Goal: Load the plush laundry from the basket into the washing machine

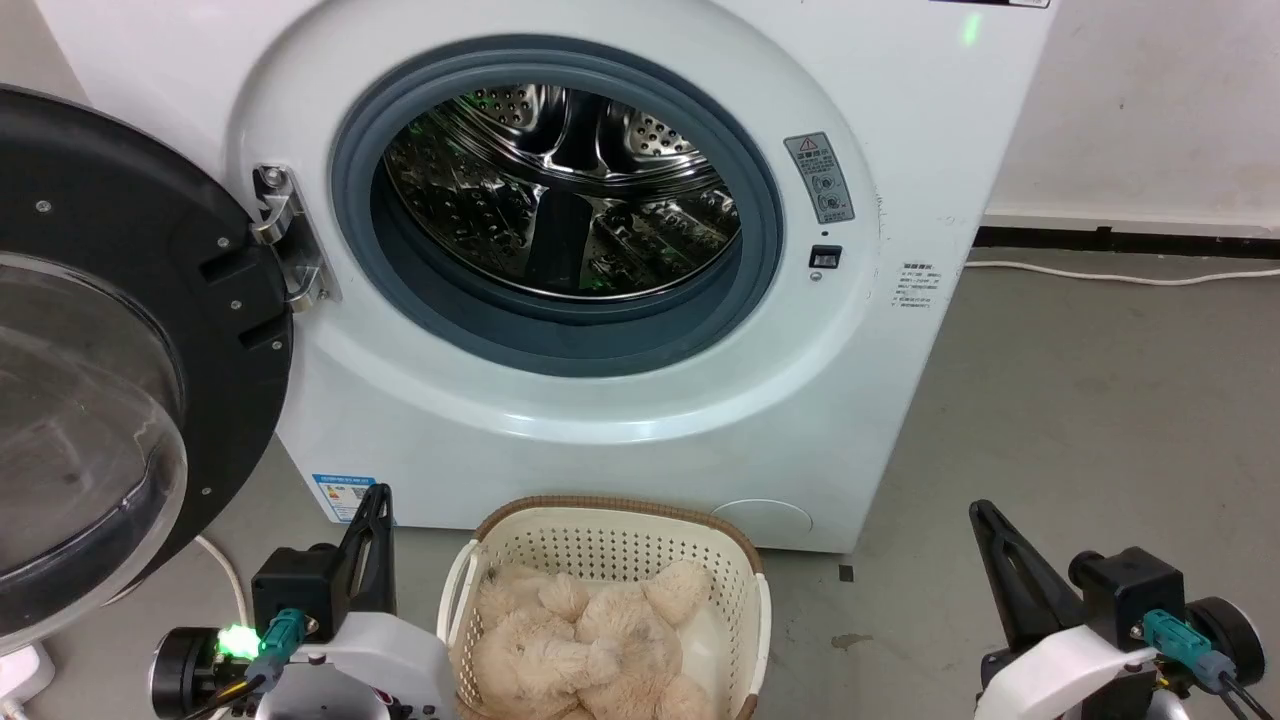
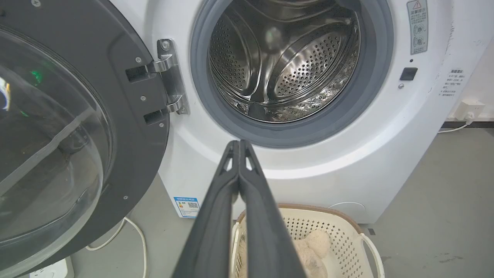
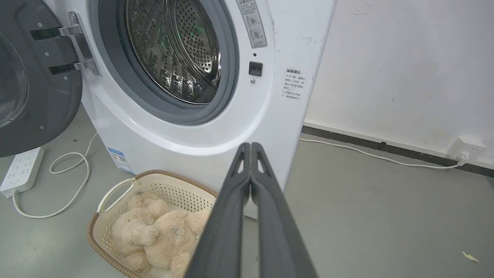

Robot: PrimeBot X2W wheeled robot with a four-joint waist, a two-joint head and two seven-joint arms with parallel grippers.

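The shaggy cream-beige plush toy [image 1: 590, 640] lies in the cream perforated basket [image 1: 610, 540], which stands on the floor right before the white washing machine [image 1: 620, 430]. Its black-framed glass door [image 1: 110, 350] is swung open to the left, and the steel drum [image 1: 560, 190] holds nothing. My left gripper [image 1: 378, 495] is shut and holds nothing, left of the basket; my right gripper [image 1: 978, 510] is shut too, well to the right. In the left wrist view the gripper [image 2: 239, 143] points at the seal's lower edge, above the basket [image 2: 339, 227]. The right wrist view shows the gripper [image 3: 250, 146], toy [image 3: 158, 231] and basket [image 3: 115, 189].
A white power strip [image 3: 21, 170] and its looped cable [image 3: 73, 185] lie on the floor left of the machine, under the open door. Another cable [image 1: 1120, 272] runs along the wall's black skirting on the right. Grey floor [image 1: 1100, 420] spreads to the right.
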